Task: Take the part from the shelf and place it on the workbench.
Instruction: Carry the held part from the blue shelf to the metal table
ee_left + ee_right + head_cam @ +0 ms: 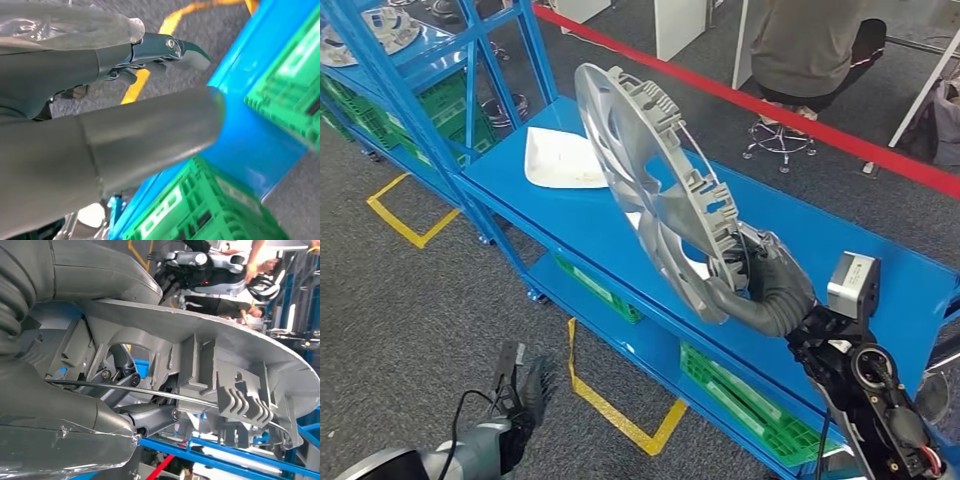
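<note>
The part is a silver wheel cover (652,180) with clips and a wire ring on its back. My right hand (769,285) grips it by its lower rim and holds it tilted up above the blue shelf top (803,250). The right wrist view shows the cover's ribbed back (211,370) close up, with my thumb (68,437) and fingers clamped around its rim. My left hand (520,405) hangs low over the grey carpet in front of the shelf, fingers straight and holding nothing; its thumb (151,130) and fingers (166,50) appear in the left wrist view.
A white tray-like part (561,160) lies on the shelf top behind the cover. Green crates (750,400) sit on the lower shelf level. Yellow floor tape (622,420) marks the carpet. A person sits on a stool (803,50) beyond a red line.
</note>
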